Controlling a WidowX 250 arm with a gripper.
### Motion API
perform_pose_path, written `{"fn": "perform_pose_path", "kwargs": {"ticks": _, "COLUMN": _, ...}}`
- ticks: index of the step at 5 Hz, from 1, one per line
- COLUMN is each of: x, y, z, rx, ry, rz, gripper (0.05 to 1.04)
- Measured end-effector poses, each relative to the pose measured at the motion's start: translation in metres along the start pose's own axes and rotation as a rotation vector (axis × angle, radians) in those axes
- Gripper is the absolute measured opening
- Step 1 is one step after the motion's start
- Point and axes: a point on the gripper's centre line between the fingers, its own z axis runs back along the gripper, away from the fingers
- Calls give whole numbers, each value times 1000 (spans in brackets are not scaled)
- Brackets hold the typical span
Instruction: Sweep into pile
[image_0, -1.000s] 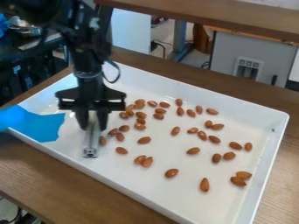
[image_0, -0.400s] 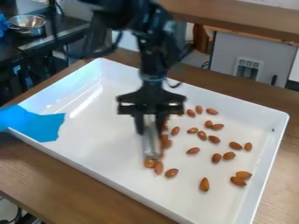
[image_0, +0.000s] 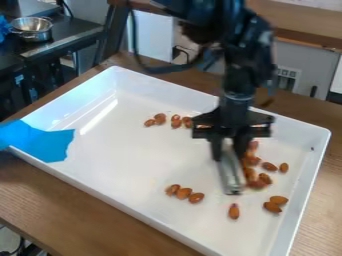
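Observation:
The gripper (image_0: 230, 151) hangs over the right half of the white tray (image_0: 140, 160), shut on a silvery, narrow sweeping tool (image_0: 232, 176) that slants down to the tray floor. Against the tool's right side lie several brown almonds (image_0: 250, 174) bunched together, partly hidden by the tool and gripper. Several back almonds (image_0: 160, 119) lie left of the gripper. Three front almonds (image_0: 184, 193) form a short row left of the tool's lower end. One almond (image_0: 234, 211) sits just in front of the tool, and two touching almonds (image_0: 272, 207) lie at the right.
Blue tape (image_0: 47, 142) covers part of the tray's left rim. Raised walls surround the tray, which stands on a brown wooden table (image_0: 87, 212). A metal bowl (image_0: 31, 28) stands on a dark surface at the upper left.
The gripper and tool have moved right across the tray. Many almonds from the middle are now bunched at the tool's right side, with small groups left behind at the back and front.

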Motion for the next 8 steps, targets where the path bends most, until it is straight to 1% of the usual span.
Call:
{"fn": "perform_pose_path", "kwargs": {"ticks": 1, "x": -1, "y": -40, "z": -2, "rx": -14, "ry": 9, "rz": 27, "gripper": 366}}
{"fn": "perform_pose_path", "kwargs": {"ticks": 2, "x": 0, "y": -64, "z": 1, "rx": -17, "ry": 1, "rz": 15, "gripper": 365}}
{"fn": "perform_pose_path", "kwargs": {"ticks": 3, "x": 1, "y": -62, "z": 15, "rx": -53, "ry": 6, "rz": 47, "gripper": 365}}
{"fn": "perform_pose_path", "kwargs": {"ticks": 4, "x": 9, "y": -27, "z": 70, "rx": -139, "ry": -17, "rz": 91, "gripper": 365}}
{"fn": "perform_pose_path", "kwargs": {"ticks": 5, "x": 18, "y": 23, "z": 103, "rx": -176, "ry": -42, "rz": 142, "gripper": 365}}
{"fn": "perform_pose_path", "kwargs": {"ticks": 6, "x": -1, "y": 58, "z": 99, "rx": -100, "ry": -35, "rz": 171, "gripper": 365}}
{"fn": "perform_pose_path", "kwargs": {"ticks": 7, "x": -17, "y": 86, "z": 77, "rx": 34, "ry": -5, "rz": 374, "gripper": 365}}
{"fn": "perform_pose_path", "kwargs": {"ticks": 8, "x": -39, "y": 96, "z": 64, "rx": 105, "ry": 15, "rz": 471, "gripper": 365}}
